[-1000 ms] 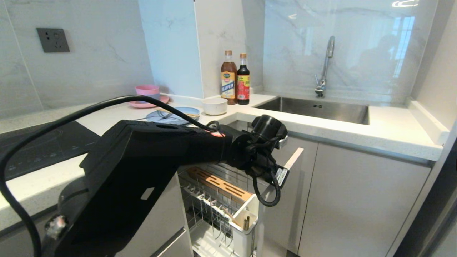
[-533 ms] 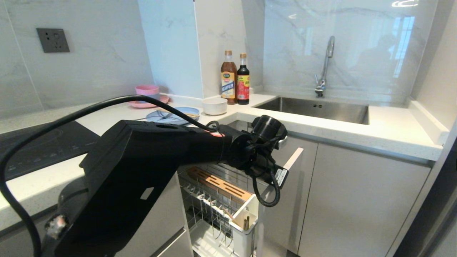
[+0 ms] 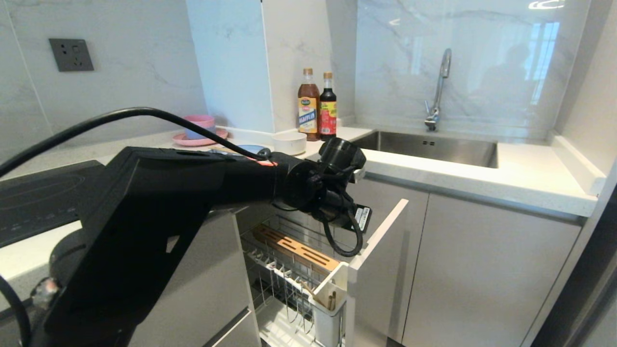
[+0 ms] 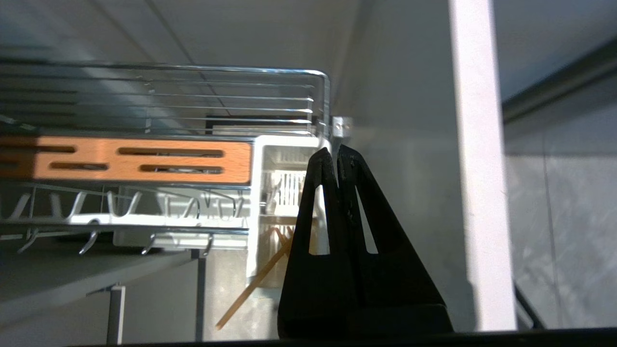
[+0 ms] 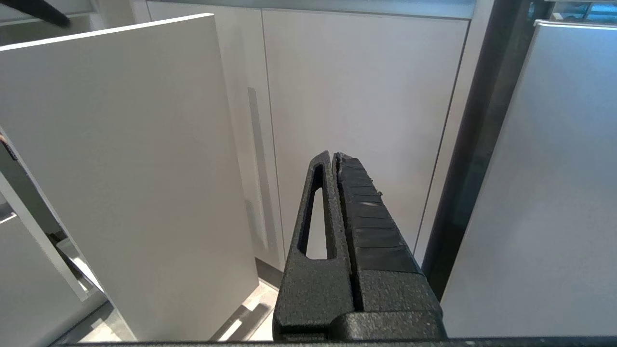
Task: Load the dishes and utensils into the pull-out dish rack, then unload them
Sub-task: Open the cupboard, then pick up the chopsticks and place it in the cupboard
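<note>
the left gripper (image 4: 333,153), fingers pressed shut on nothing, has lifted up off the pull-out dish rack (image 3: 294,250), where chopsticks (image 3: 331,301) already stand in a cup, so likely it's heading for the counter next.

Both grippers (image 4: 335,153) (image 5: 333,156) closed — empty.

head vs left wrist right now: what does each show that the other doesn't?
Head only: the counter with the off-white bowl, pink plate, two sauce bottles, the sink and faucet.
Left wrist only: the left hand, shut and empty, over the rack's front corner beside the front panel.
Both: the pull-out dish rack pulled out, its slotted bamboo strip, and the white cup holding chopsticks.
</note>
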Robot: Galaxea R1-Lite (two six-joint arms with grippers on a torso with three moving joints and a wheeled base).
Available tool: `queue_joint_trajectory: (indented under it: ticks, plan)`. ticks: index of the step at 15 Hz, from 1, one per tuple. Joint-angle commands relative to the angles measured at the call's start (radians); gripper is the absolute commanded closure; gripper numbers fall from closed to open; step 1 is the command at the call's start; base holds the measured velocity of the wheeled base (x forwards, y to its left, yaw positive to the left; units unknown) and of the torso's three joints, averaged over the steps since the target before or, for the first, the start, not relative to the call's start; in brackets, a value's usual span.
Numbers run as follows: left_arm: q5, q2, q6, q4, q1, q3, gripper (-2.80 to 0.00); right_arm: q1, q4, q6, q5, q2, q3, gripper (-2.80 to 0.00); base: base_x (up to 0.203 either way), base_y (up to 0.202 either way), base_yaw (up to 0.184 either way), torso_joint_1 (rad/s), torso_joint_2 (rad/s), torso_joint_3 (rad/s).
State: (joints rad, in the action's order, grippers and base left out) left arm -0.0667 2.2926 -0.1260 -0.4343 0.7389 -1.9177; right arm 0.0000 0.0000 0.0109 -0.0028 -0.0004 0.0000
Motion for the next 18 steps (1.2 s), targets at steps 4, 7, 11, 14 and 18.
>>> queue_joint_trajectory:
  ticks: [4, 7, 11, 14, 18]
  plan:
    - [-0.029, -0.105, -0.076, -0.004, -0.052, 0.005, 0.00, 0.000, 0.000, 0.000, 0.000, 0.000, 0.002, 0.00, 0.000, 0.000, 0.000, 0.000, 0.00, 0.000]
    - [-0.037, -0.240, -0.090, -0.004, -0.077, 0.041, 0.00, 0.000, 0.000, 0.000, 0.000, 0.000, 0.002, 0.00, 0.000, 0.000, 0.000, 0.000, 0.00, 0.000]
    - [-0.086, -0.473, -0.092, -0.004, -0.097, 0.136, 0.00, 0.000, 0.000, 0.000, 0.000, 0.000, 0.002, 0.00, 0.000, 0.000, 0.000, 0.000, 0.00, 0.000]
    - [-0.154, -0.635, -0.092, -0.004, -0.105, 0.216, 0.00, 0.000, 0.000, 0.000, 0.000, 0.000, 0.002, 0.00, 0.000, 0.000, 0.000, 0.000, 0.00, 0.000]
    - [-0.192, -0.852, -0.089, -0.003, -0.168, 0.288, 0.00, 0.000, 0.000, 0.000, 0.000, 0.000, 0.002, 0.00, 0.000, 0.000, 0.000, 0.000, 0.00, 0.000]
